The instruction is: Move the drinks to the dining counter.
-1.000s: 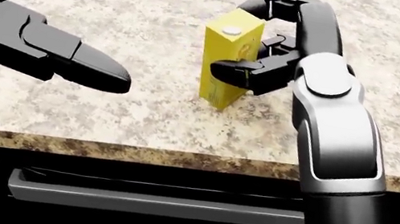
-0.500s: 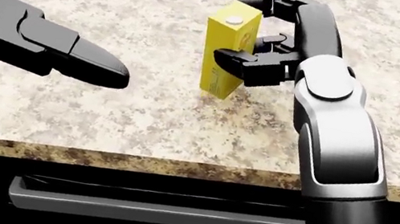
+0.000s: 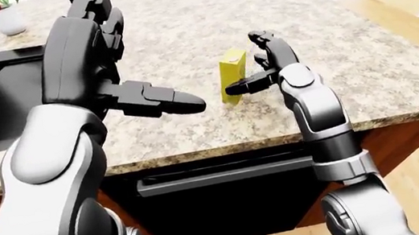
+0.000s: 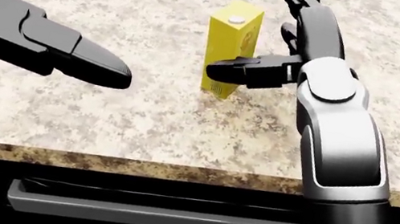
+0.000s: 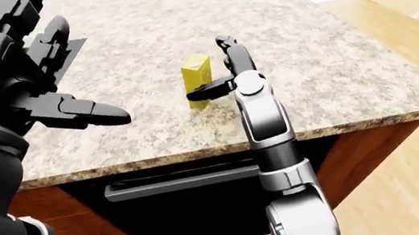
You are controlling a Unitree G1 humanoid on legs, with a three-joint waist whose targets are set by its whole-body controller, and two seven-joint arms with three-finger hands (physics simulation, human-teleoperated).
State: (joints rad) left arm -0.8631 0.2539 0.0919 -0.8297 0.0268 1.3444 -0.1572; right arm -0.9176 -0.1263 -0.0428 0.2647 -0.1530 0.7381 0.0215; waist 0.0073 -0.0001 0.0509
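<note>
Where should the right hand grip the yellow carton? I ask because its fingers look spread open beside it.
Grip the yellow carton across its flat side faces at mid-height, coming from the view's right, where the right hand stands open. It stands upright and tall, so a high grip could likely tip it.

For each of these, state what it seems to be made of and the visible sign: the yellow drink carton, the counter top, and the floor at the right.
Yellow drink carton: probably coated paperboard, matte; flat faces, sharp folded edges, small round cap.
Counter top: looks like polished granite or similar stone; speckled beige-brown grain, thick edge.
Floor: apparently light wood planks, satin; faint parallel seams.
</note>
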